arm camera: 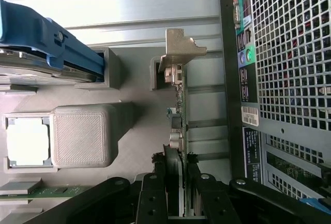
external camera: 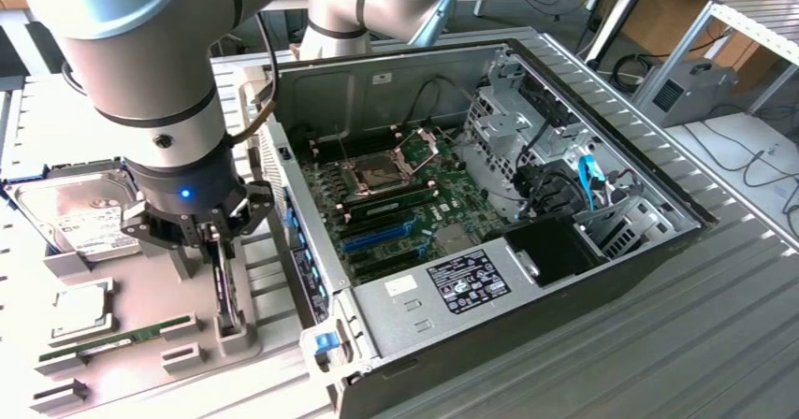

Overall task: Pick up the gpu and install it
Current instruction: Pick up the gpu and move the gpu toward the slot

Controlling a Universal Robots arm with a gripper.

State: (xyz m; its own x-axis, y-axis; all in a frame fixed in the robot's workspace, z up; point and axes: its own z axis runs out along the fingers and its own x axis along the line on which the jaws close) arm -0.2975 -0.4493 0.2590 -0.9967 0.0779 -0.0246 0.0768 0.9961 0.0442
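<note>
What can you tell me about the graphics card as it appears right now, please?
The graphics card stands on edge in a grey plastic holder beside the open computer case. Seen edge-on in the wrist view, it is a thin greenish board with a bent silver metal bracket at one end. The end effector straddles it from above, with its black fingers set against both faces. The card has not yet been lifted out of the holder.

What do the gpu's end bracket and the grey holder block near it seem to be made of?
End bracket of the gpu: thin bent sheet metal, probably steel, with dull silver sheen. Holder block: likely 3D-printed plastic, matte grey, with a fine line texture on its face.
</note>
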